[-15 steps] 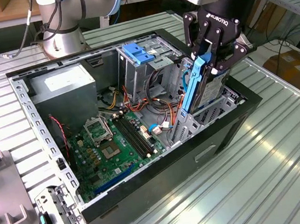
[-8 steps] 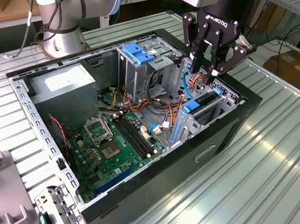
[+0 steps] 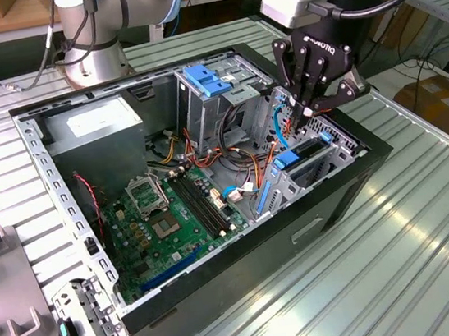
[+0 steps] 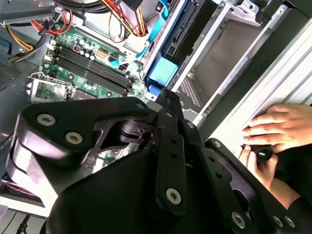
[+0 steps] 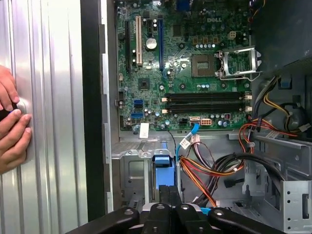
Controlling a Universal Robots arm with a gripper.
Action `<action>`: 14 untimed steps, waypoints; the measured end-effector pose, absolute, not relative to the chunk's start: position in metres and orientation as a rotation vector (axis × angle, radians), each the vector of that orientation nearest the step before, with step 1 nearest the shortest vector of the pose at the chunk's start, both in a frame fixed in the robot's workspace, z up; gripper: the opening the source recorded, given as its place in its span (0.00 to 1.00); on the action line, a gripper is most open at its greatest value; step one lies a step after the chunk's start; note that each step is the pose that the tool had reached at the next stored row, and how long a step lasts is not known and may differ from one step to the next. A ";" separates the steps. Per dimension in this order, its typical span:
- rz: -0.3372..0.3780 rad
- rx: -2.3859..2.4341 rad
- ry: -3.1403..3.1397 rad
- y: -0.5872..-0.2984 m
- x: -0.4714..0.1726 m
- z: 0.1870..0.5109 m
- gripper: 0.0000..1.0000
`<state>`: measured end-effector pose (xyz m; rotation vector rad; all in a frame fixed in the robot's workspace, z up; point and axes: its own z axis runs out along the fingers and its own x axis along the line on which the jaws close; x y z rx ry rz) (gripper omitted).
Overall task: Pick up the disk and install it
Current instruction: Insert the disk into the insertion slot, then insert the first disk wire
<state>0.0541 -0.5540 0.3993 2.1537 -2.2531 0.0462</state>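
Two fingers of the end effector (image 3: 307,112) are pressed together, nothing between them, tips down at the disk (image 3: 307,150), which stands on edge in the drive cage (image 3: 344,146) of the open computer case (image 3: 32,152), right of centre in the exterior view. Its blue rail (image 5: 163,163) lies just ahead of the fingertips (image 5: 165,200) in the first wrist view. A person's hand (image 5: 10,129) rests on the table (image 3: 429,215) beside the case.

My gripper (image 3: 307,112) hangs over the open computer case (image 3: 225,300), at the drive cage on the exterior view's right, fingertips drawn together. Just below them the disk (image 3: 297,157) sits on edge in the cage, blue rail showing. The motherboard (image 3: 173,216) lies toward the exterior view's left.
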 end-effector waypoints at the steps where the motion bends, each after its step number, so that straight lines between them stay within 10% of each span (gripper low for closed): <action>1: 0.046 2.154 -2.253 -0.554 0.054 0.395 0.11; 14: 0.046 2.154 -2.253 -0.554 0.054 0.390 0.11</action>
